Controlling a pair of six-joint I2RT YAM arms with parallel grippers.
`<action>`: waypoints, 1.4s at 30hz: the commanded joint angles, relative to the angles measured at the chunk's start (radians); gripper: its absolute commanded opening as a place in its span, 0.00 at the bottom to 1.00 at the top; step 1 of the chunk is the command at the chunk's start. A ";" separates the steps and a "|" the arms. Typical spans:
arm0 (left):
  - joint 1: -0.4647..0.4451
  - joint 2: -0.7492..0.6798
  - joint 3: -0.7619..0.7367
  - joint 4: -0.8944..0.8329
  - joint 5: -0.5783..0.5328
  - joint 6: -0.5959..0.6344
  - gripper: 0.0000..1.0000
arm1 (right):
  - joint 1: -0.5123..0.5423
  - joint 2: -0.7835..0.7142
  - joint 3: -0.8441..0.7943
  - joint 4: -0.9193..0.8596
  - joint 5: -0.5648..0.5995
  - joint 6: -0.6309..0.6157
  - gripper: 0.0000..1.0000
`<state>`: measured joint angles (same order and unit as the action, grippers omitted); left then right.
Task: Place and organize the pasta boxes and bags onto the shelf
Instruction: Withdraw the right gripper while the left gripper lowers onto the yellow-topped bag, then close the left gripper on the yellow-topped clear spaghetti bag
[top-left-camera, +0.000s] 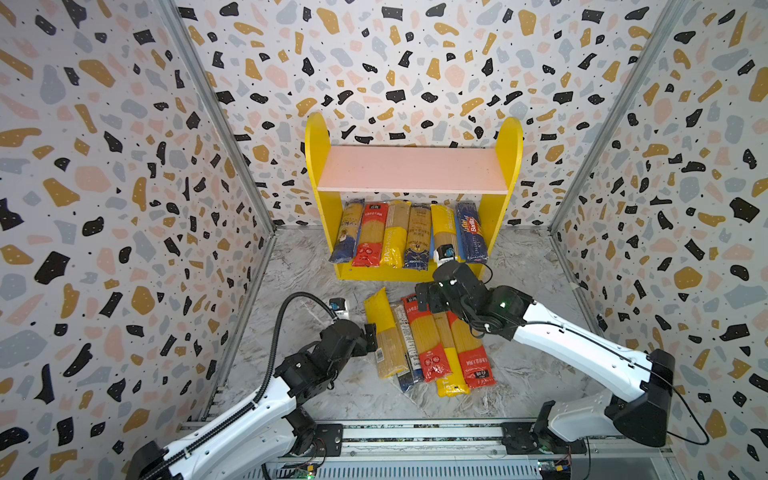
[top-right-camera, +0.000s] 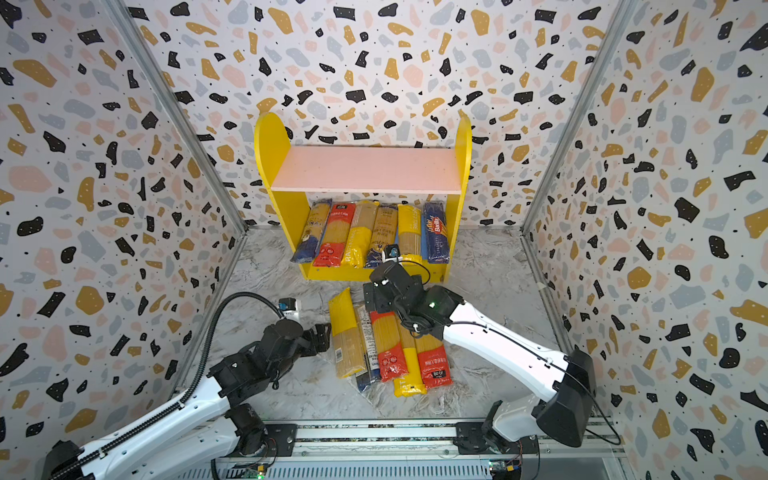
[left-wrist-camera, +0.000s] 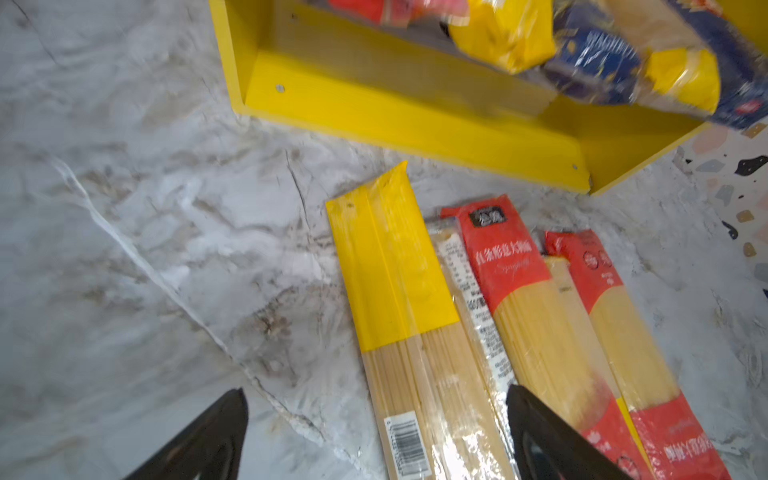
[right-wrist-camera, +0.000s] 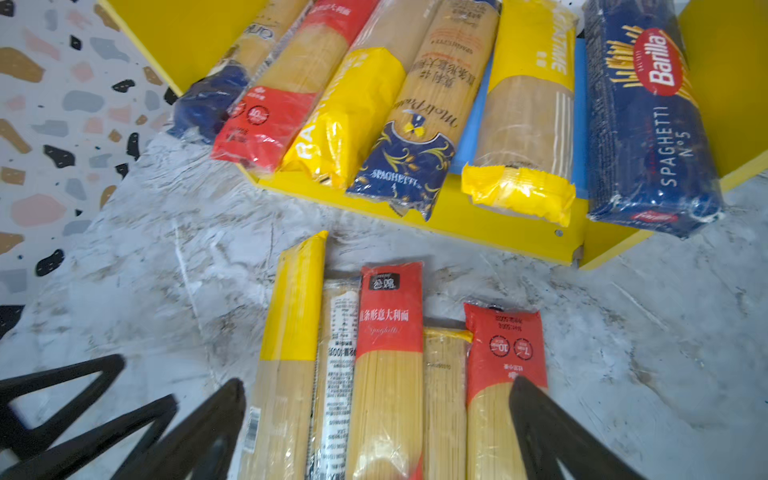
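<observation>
Six spaghetti packs (top-left-camera: 417, 232) lean in a row on the lower board of the shelf (top-left-camera: 509, 166), we think to save room. Five floor packs (top-left-camera: 424, 340) lie just in front. Our left claw (left-wrist-camera: 376, 390) and right claw (right-wrist-camera: 376, 381) hover over them, spread wide and empty.

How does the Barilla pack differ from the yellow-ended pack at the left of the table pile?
The Barilla pack is dark blue throughout; the yellow-ended pack is partly clear, showing pasta. The Barilla pack sits on the shelf; the yellow-ended pack lies on the table. Both hold spaghetti.
</observation>
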<state>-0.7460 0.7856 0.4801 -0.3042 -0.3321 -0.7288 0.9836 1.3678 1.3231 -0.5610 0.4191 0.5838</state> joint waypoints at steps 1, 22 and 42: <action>-0.013 -0.023 -0.043 0.104 0.058 -0.083 0.96 | 0.034 -0.061 -0.063 -0.062 0.048 0.051 0.99; -0.242 0.275 -0.141 0.341 0.005 -0.263 0.98 | 0.159 -0.374 -0.382 -0.102 0.150 0.189 0.99; -0.273 0.609 0.006 0.426 0.051 -0.259 0.99 | 0.102 -0.531 -0.484 -0.108 0.132 0.167 0.99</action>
<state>-1.0115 1.3510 0.4694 0.0570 -0.3187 -0.9897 1.0954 0.8669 0.8421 -0.6407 0.5453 0.7628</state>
